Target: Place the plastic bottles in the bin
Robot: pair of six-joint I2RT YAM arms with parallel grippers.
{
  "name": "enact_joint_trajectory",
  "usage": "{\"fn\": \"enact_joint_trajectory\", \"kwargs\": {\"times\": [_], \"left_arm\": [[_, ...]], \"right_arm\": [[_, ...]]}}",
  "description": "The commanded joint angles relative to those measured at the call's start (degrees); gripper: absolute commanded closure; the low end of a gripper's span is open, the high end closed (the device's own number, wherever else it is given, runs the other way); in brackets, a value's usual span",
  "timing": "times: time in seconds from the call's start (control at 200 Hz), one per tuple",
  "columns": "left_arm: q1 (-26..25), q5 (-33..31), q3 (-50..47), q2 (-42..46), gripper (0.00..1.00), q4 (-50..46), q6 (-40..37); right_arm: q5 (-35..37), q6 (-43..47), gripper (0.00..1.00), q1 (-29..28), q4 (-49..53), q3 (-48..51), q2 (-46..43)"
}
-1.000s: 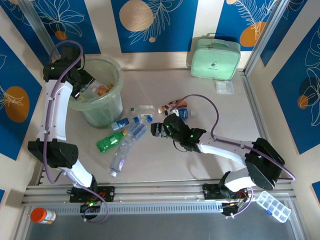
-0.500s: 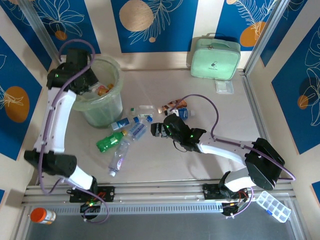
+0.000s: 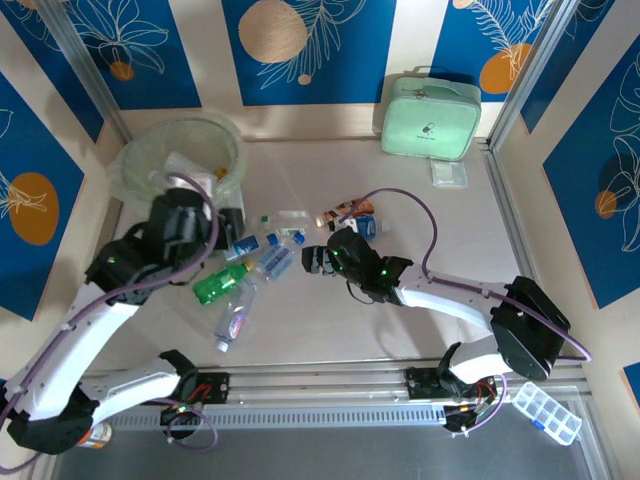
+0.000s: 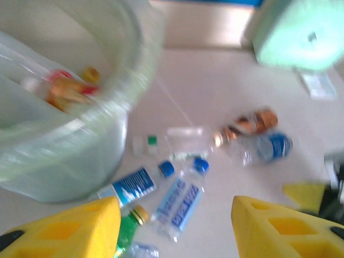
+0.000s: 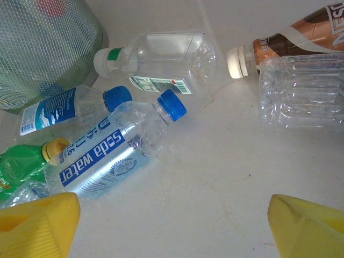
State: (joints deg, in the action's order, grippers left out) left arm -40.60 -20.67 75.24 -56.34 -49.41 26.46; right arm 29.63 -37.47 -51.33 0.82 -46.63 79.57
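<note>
Plastic bottles (image 3: 250, 262) are lying in a loose pile on the table (image 3: 330, 170), just right of the bin (image 3: 128, 168); you are between picks.
Your left gripper (image 4: 174, 208) is hovering over the pile beside the bin, fingers apart and empty; your right gripper (image 5: 172, 215) is gaping wide, empty, facing the blue-capped soda water bottle (image 5: 107, 153). Next, I judge, you are needing to lower onto one bottle and close. They are looking crushed, clear and slippery; a few are lying in the bin.
</note>
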Motion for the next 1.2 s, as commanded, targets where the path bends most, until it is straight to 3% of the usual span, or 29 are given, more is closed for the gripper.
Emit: {"fn": "enact_joint_trajectory", "kwargs": {"times": [0.0,0.22,0.42,0.665,0.855,1.195], "left_arm": [[-6.2,-1.5,-6.1,1.9,0.43,-0.2,-0.6],[-14.5,-3.0,-18.5,1.8,0.41,-0.1,4.6],[-14.7,-8.2,-30.5,3.4,0.23,4.6,11.1],[-14.2,-14.0,-39.3,4.8,0.14,2.5,23.6],[-11.6,-6.6,-46.7,9.8,0.14,10.5,21.8],[-8.1,-1.7,-51.8,2.9,0.14,18.3,23.6]], "right_arm": [[1.2,0.7,0.09,-0.3,-0.2,-0.7,-1.9],[1.6,0.6,0.09,0.1,-0.3,-0.2,-2.7],[0.8,0.6,0.09,0.3,-0.2,-0.5,-2.4],[0.0,0.5,0.09,0.3,0.0,-0.6,-2.2],[-0.9,0.3,0.10,0.4,-0.2,-0.9,-1.6],[-2.9,0.3,0.09,0.3,-1.2,-0.6,-1.6]]}}
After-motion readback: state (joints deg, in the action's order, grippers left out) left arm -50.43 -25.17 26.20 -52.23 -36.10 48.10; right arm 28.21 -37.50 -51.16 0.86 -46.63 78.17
